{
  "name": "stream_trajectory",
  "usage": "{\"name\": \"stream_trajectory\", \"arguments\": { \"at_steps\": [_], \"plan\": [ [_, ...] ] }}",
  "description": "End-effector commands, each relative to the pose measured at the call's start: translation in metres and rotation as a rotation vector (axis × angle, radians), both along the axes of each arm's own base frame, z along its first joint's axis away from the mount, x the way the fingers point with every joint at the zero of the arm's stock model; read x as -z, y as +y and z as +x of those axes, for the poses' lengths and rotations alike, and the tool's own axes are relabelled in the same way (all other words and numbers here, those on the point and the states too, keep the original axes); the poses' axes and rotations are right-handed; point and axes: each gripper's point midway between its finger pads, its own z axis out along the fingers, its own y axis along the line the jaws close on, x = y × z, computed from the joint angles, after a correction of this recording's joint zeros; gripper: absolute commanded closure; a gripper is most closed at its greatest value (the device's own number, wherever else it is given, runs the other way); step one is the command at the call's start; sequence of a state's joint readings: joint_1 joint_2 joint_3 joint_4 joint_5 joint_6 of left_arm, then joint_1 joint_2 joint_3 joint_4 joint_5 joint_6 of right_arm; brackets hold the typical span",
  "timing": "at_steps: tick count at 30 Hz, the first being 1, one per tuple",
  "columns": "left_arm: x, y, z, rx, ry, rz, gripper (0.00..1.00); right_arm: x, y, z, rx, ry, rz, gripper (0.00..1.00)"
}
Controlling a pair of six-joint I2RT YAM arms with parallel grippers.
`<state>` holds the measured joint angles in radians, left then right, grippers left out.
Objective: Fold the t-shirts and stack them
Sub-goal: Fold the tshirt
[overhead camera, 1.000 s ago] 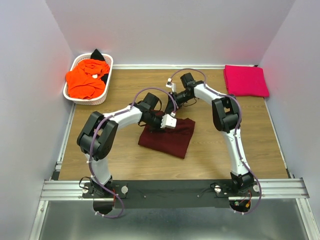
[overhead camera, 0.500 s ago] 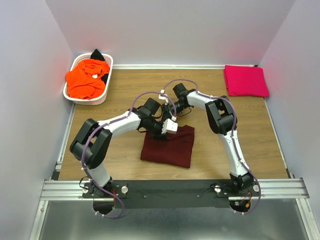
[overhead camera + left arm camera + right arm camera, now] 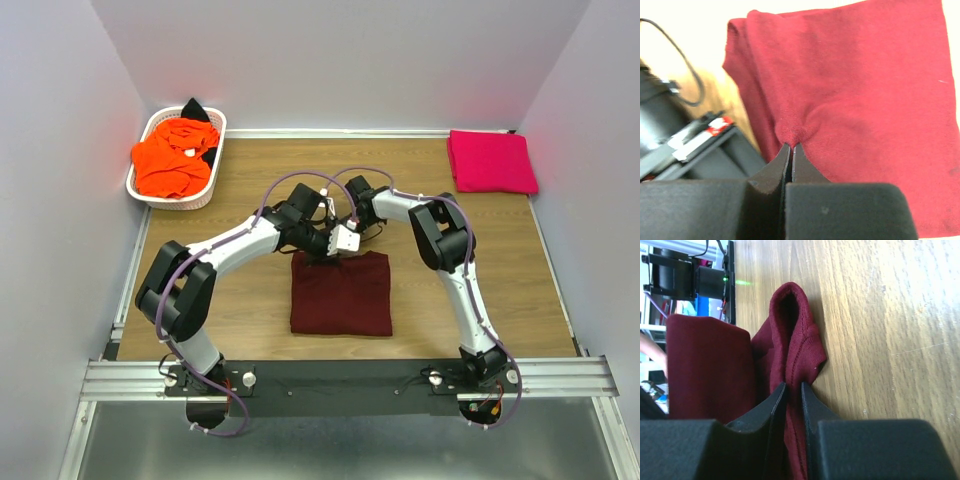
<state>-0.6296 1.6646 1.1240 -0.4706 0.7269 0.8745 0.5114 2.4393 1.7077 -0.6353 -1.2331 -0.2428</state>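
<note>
We see a dark maroon cloth t-shirt (image 3: 340, 293) lying folded into a rough rectangle on the wooden bench (image 3: 250, 310), in the middle, towards the near side; both arms bend inward and meet at its far edge.

The left tool (image 3: 328, 256) sits at the far edge of the shirt; in the left wrist view it (image 3: 791, 150) is clenched tight, fingers together, with a small pucker of maroon cloth (image 3: 855, 100) pinched at the tips; the rest of the cloth spreads flat beyond them.

The right tool (image 3: 358, 246) is just beside the left one at the same far edge; in the right wrist view it (image 3: 792, 390) is grasping a raised loop of the maroon cloth (image 3: 790, 325), fingers narrowly apart with the fabric caught between them; bare wood lies beside the fold.

A bright pink cloth t-shirt (image 3: 491, 161) lies folded flat at the far right corner of the bench, well apart from the arms.

A white plastic lattice basket (image 3: 148, 190) stands at the far left corner; an orange cloth t-shirt (image 3: 168, 162) is heaped in it, crumpled; a black cloth t-shirt (image 3: 195, 107) pokes out at the basket's far end, partly under the orange one.
</note>
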Motion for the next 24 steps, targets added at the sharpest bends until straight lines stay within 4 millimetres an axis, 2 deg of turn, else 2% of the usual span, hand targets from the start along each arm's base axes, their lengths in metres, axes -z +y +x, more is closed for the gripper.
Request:
{"name": "stream_trajectory", "arguments": {
  "at_steps": [1, 11, 15, 24],
  "plan": [
    [-0.015, -0.007, 0.021, 0.000, -0.100, -0.018, 1.00, 0.048, -0.018, -0.028, -0.025, 0.052, -0.131, 0.75],
    [-0.027, -0.009, 0.039, -0.017, -0.167, -0.039, 1.00, 0.049, -0.019, -0.041, -0.045, 0.075, -0.117, 0.76],
    [-0.024, -0.005, 0.046, -0.034, -0.169, -0.030, 1.00, 0.049, -0.019, -0.044, -0.050, 0.077, -0.117, 0.76],
    [0.000, 0.007, 0.051, -0.060, -0.171, -0.011, 1.00, 0.048, -0.018, -0.041, -0.048, 0.059, -0.121, 0.76]
  ]
}}
